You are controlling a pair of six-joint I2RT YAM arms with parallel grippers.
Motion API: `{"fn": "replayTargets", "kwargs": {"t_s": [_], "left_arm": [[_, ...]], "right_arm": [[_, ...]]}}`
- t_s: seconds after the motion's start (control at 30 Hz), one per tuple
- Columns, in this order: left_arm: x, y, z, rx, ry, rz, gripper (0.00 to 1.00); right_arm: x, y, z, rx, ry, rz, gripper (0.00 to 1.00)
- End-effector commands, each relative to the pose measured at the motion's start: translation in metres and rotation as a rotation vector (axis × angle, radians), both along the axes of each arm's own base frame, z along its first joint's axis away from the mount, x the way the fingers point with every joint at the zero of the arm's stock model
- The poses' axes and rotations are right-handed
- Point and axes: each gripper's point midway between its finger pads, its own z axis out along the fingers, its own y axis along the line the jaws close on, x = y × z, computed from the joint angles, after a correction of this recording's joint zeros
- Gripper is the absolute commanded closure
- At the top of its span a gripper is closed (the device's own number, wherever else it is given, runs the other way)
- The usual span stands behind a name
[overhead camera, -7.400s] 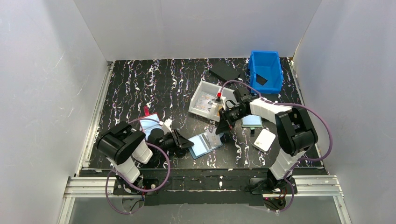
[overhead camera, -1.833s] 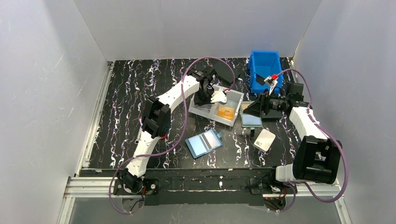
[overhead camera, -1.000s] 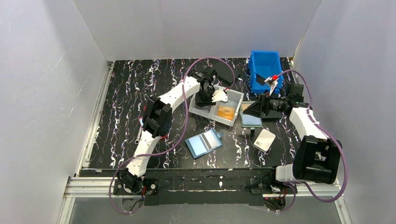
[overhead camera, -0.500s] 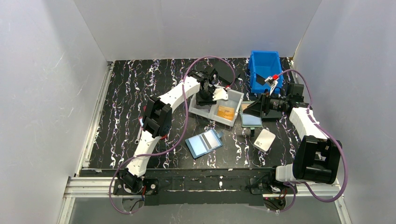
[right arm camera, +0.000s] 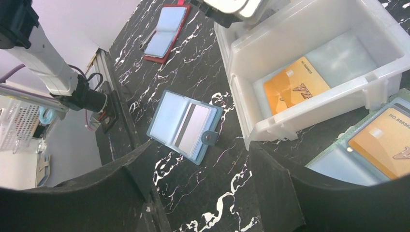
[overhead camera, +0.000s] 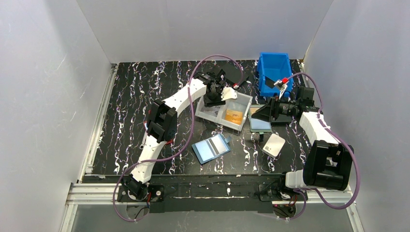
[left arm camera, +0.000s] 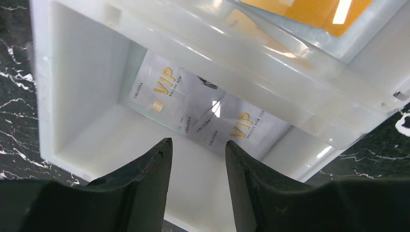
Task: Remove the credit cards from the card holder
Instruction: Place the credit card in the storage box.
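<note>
Left arm (overhead camera: pixel 179 99), earlier low beside the card holder (overhead camera: pixel 211 149), now reaches over the white tray (left arm camera: pixel 80 96); left gripper (left arm camera: pixel 197 144) hangs there, jaws parted and empty, several pale credit cards (left arm camera: pixel 167 94) flat on the tray floor beneath. Card holder lies open on the table (overhead camera: pixel 130 96), apart from the tray, toward the near edge. Right gripper (right arm camera: pixel 201 145) hovers spread wide, holding nothing.

The black, white-veined table (overhead camera: pixel 130 96) carries a white two-compartment tray (overhead camera: pixel 209 117) toward the back and a blue bin (overhead camera: pixel 274 54) at the far right. The light-blue card holder (overhead camera: pixel 211 148) lies open near the front. A teal holder (overhead camera: pixel 259 124) and a small white rectangle (overhead camera: pixel 274 144) lie to its right, and a red-edged holder (right arm camera: pixel 167 32) to its left.
</note>
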Motion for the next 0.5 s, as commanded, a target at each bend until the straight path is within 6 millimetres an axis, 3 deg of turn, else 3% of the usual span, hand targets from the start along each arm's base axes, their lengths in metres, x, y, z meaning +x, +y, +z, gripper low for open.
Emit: {"fn": "replayTargets", "kwargs": {"t_s": [0.0,0.1,0.23,0.27,0.37,0.47], "left_arm": [[0.010,-0.004,0.095,-0.198,-0.125,0.175,0.55],[0.008,-0.003,0.136,-0.404,-0.150,0.384,0.49],[-0.020,0.012,0.183,-0.713,-0.134,0.621,0.44],[-0.034,0.019,0.173,-0.762,-0.099,0.672,0.41],[-0.067,0.038,0.192,-1.019,-0.037,0.859,0.28],[-0.106,0.053,0.193,-1.212,0.118,1.000,0.14]], "right_arm": [[0.000,0.000,0.007,0.016,-0.042,0.015,0.21],[0.001,-0.001,0.007,0.000,-0.055,0.011,0.21],[0.002,-0.004,0.005,-0.037,-0.071,0.005,0.21],[0.002,-0.005,0.005,-0.050,-0.079,0.005,0.21],[0.002,-0.007,0.004,-0.083,-0.102,0.008,0.21],[-0.001,-0.008,0.005,-0.093,-0.125,0.020,0.21]]}}
